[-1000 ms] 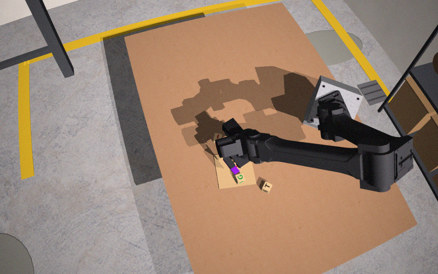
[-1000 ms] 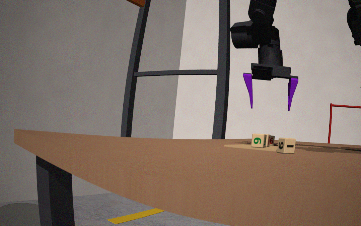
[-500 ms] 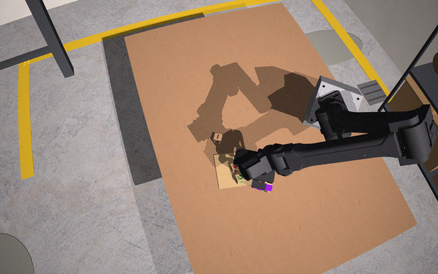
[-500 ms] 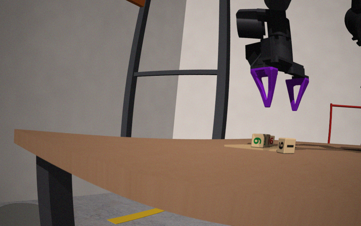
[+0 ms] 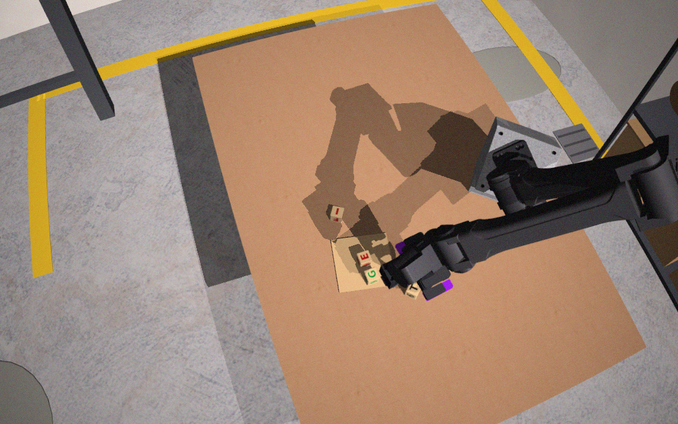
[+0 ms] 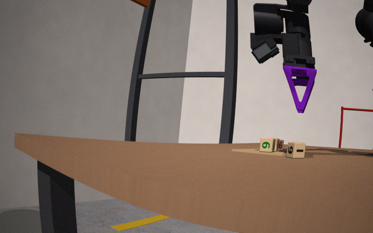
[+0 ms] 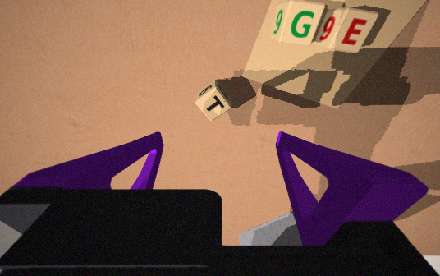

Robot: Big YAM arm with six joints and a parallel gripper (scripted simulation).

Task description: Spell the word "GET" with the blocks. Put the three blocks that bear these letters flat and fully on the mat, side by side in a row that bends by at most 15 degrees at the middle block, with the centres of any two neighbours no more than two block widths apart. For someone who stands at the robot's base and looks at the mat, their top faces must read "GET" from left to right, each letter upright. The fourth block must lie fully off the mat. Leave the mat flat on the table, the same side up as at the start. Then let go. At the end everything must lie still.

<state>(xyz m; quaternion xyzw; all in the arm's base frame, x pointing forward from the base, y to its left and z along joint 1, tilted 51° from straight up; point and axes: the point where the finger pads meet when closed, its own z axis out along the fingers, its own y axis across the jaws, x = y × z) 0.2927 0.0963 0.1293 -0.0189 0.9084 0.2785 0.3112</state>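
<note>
A light tan mat (image 5: 350, 282) (image 6: 244, 150) (image 7: 264, 57) lies on the brown table. On it the G block (image 5: 371, 275) (image 6: 267, 144) (image 7: 301, 25) and the E block (image 5: 363, 258) (image 6: 280, 145) (image 7: 354, 30) stand side by side, with a small gap between them. The T block (image 5: 412, 289) (image 6: 295, 149) (image 7: 214, 103) lies off the mat by its corner, turned at an angle. A fourth block (image 5: 336, 213) with a red mark lies off the mat in shadow. My gripper (image 5: 422, 270) (image 6: 300, 109) (image 7: 219, 138) is open and empty, well above the T block.
The table board (image 5: 299, 124) rests on a dark frame. The robot base (image 5: 519, 150) stands at the table's right edge. A shelf stands at the far right. A red frame (image 6: 342, 126) rises behind the table. Yellow tape (image 5: 37, 190) marks the floor.
</note>
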